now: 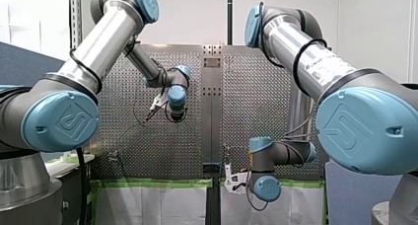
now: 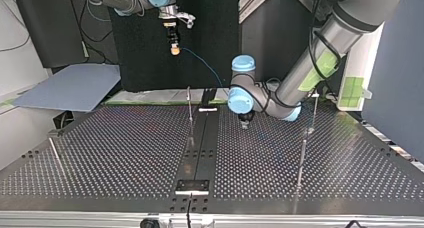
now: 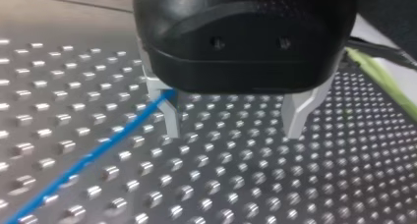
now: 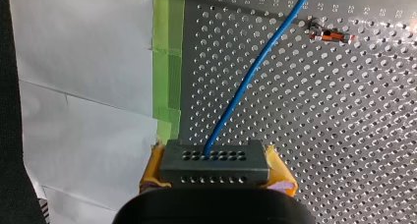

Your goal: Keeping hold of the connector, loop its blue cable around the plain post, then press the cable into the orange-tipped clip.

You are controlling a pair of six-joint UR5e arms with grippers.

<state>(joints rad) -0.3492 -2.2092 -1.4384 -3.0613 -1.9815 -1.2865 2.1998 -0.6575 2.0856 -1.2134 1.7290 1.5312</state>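
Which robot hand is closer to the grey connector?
My right hand: it grips the connector between its yellow pads, high above the table. My left hand is open, low over the table, far from it.

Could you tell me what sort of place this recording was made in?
Probably a robotics lab test cell: my left arm and my right arm reach over a perforated table edged with green tape.

You have a perforated counter [image 2: 125, 153], green tape [image 4: 168, 47] along its edge, white sheeting [image 4: 83, 62] beyond, and a blue-grey board [image 2: 70, 88] beside it.
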